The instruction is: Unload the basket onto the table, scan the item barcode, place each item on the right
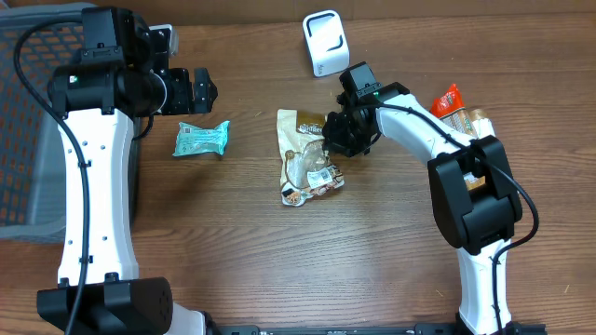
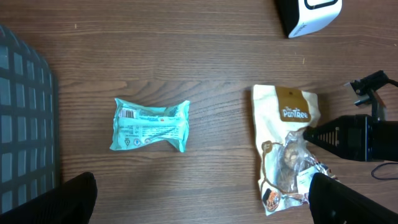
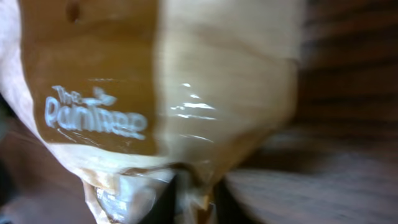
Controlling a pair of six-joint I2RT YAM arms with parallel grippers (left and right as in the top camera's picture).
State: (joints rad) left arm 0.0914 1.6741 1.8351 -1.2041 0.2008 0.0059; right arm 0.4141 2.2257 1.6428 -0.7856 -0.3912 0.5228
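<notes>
A cream and brown snack bag (image 1: pixel 305 158) (image 2: pixel 283 149) lies in the middle of the table, with a white label near its lower end. My right gripper (image 1: pixel 333 140) (image 2: pixel 308 135) is at the bag's right edge. In the blurred right wrist view the bag (image 3: pixel 155 81) fills the frame and its edge is pinched between the dark fingers (image 3: pixel 186 199). A white barcode scanner (image 1: pixel 325 42) (image 2: pixel 309 14) stands at the back. My left gripper (image 1: pixel 200 90) (image 2: pixel 205 199) hangs wide open above the table, holding nothing, with a teal packet (image 1: pixel 201 139) (image 2: pixel 149 125) lying below it.
A grey mesh basket (image 1: pixel 23 121) (image 2: pixel 22 112) stands at the left edge. A red packet (image 1: pixel 449 100) and a tan item (image 1: pixel 480 121) lie at the right, behind the right arm.
</notes>
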